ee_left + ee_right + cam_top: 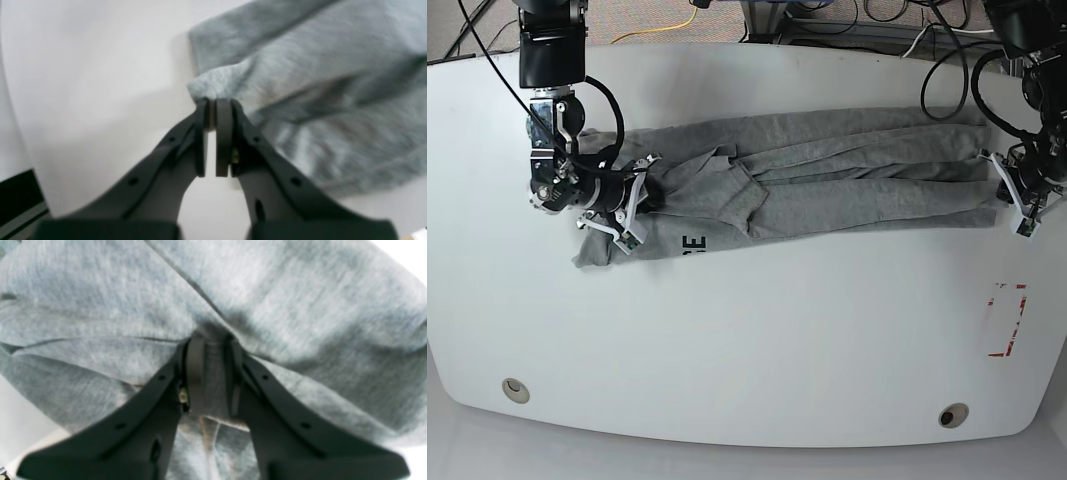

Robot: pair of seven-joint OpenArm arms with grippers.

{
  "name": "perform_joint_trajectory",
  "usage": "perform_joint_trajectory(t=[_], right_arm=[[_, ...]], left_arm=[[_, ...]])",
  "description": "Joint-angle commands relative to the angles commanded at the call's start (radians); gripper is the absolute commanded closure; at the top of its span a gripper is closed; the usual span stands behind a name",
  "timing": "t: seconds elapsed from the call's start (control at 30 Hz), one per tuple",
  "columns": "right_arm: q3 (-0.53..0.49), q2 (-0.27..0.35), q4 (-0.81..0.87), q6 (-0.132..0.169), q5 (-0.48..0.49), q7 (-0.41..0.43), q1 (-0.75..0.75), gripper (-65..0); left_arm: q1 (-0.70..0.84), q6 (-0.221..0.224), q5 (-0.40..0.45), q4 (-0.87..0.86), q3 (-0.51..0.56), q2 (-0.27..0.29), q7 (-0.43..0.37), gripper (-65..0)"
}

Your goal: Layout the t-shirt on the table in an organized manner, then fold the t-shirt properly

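Observation:
The heather-grey t-shirt (827,170) lies pulled out into a long wrinkled band across the white table (747,340), with black lettering (693,243) showing near its left end. My right gripper (644,190) is shut on a bunched fold at the shirt's left part; in the right wrist view (214,341) grey cloth (300,306) sits between the fingers. My left gripper (1000,187) is at the shirt's right end; in the left wrist view (212,104) it is shut on a corner of the cloth (317,83), just above the table (83,83).
A red tape rectangle (1007,320) is marked at the right front of the table. Two small round holes (515,389) (953,415) sit near the front edge. Cables (677,22) lie on the floor behind the table. A dark object (20,196) shows at the left wrist view's lower left.

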Motion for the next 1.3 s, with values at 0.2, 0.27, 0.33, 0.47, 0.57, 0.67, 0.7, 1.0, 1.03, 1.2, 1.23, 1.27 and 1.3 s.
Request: perform_joint_trajectory(t=[0.2,0.27,0.33,0.47,0.57,0.67,0.7,1.0,1.03,1.2,1.23,1.27,1.3], right_arm=[[0.0,0.0,0.0,0.0,0.0,0.0,0.0,-9.7],[0.0,0.0,0.0,0.0,0.0,0.0,0.0,-9.7],[0.0,0.0,0.0,0.0,0.0,0.0,0.0,-9.7],[0.0,0.0,0.0,0.0,0.0,0.0,0.0,-9.7],[0.0,0.0,0.0,0.0,0.0,-0.002,0.0,-9.7],[0.0,0.0,0.002,0.0,0.0,-0.002,0.0,-9.7],[0.0,0.0,0.002,0.0,0.0,-0.002,0.0,-9.7],[0.0,0.0,0.0,0.0,0.0,-0.002,0.0,-9.7],[0.0,0.0,0.0,0.0,0.0,-0.002,0.0,-9.7],[0.0,-0.002,0.0,0.0,0.0,-0.002,0.0,-9.7],[0.0,-0.002,0.0,0.0,0.0,-0.002,0.002,-9.7],[0.0,-0.002,0.0,0.0,0.0,-0.002,0.002,-9.7],[0.0,-0.002,0.003,0.0,0.0,-0.002,0.002,-9.7]], left_arm=[[0.064,0.0,-0.006,0.031,-0.002,-0.002,0.0,-2.1],[0.077,0.0,-0.006,0.031,-0.003,-0.002,0.0,-2.1],[0.091,0.0,-0.006,0.031,-0.003,-0.002,0.0,-2.2],[0.106,0.0,-0.006,0.031,-0.003,-0.002,0.0,-2.4],[0.124,0.0,-0.005,0.031,-0.003,-0.006,0.0,-5.1],[0.133,0.0,-0.009,0.032,-0.005,-0.026,0.0,-12.8],[0.133,0.0,-0.011,0.032,-0.008,-0.028,0.0,-15.4],[0.041,0.0,-0.075,0.031,-0.101,-0.023,0.0,-33.8],[0.026,0.0,-0.072,0.018,-0.101,-0.023,0.0,-34.4],[-0.06,0.0,-0.069,-0.12,-0.094,-0.025,0.0,-34.9],[-0.097,0.0,-0.066,-0.167,-0.077,-0.025,0.0,-34.9],[-0.115,0.0,-0.066,-0.19,-0.066,-0.025,0.0,-34.9],[-0.13,0.0,-0.066,-0.213,-0.057,-0.026,-0.002,-34.9]])
